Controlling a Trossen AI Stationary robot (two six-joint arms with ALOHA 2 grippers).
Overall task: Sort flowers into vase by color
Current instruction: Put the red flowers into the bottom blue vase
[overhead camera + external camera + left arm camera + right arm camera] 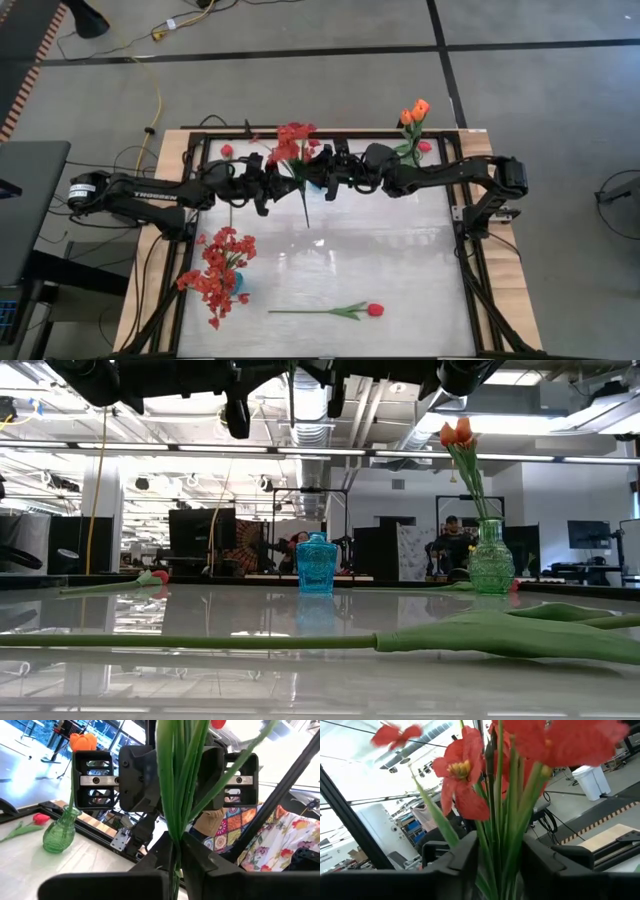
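Your left gripper (177, 862) is clamped on the red spray's stems (181, 780); your right gripper (499, 857), facing it, stands parted around them

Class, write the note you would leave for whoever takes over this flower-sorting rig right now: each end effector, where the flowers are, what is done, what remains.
Left end effector: shut on the green stems of a bushy spray of small red blossoms, above the blue glass vase at rear centre.
Right end effector: at the same stems, grip unclear.
Done: orange tulips stand in the green glass vase. Another red spray is front left.
To do: seat the held spray. Red-pink tulips lie loose at front, rear left and beside the green vase.
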